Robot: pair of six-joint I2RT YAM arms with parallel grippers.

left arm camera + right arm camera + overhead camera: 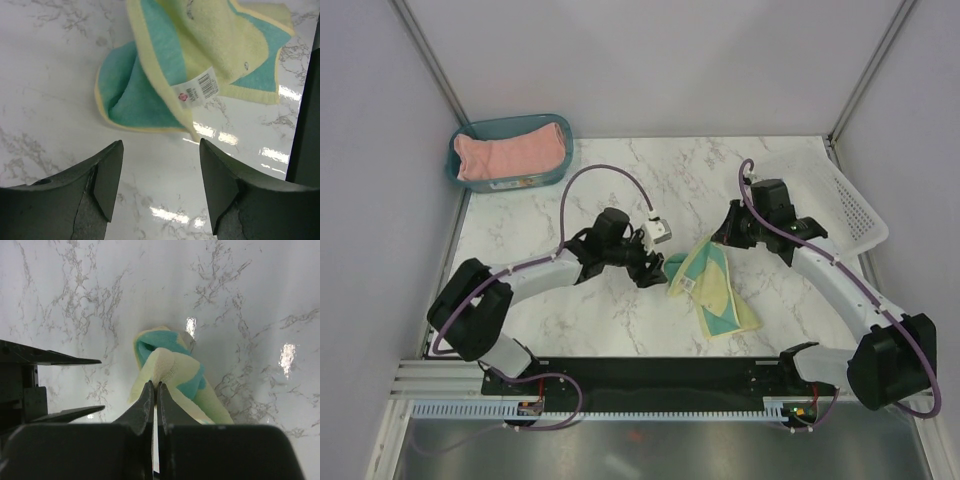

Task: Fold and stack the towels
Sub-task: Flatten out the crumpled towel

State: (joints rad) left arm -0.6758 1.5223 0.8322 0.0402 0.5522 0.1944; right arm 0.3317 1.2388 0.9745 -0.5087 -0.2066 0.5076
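Yellow towel (712,290), teal-patterned: crumpled on marble table (610,320), between the 2 grippers | right gripper (155,387): fingers pressed together, pinching the towel's raised far edge | left gripper (160,145): jaws spread, just beside the towel's label end, apart from it | pink towel (510,152): folded inside teal bin (490,184), far-left corner

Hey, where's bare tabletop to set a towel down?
Bare marble lies at the far middle, between the teal bin and the white basket, and along the near edge by the yellow towel. The centre is crowded: left gripper and right gripper meet at that towel.
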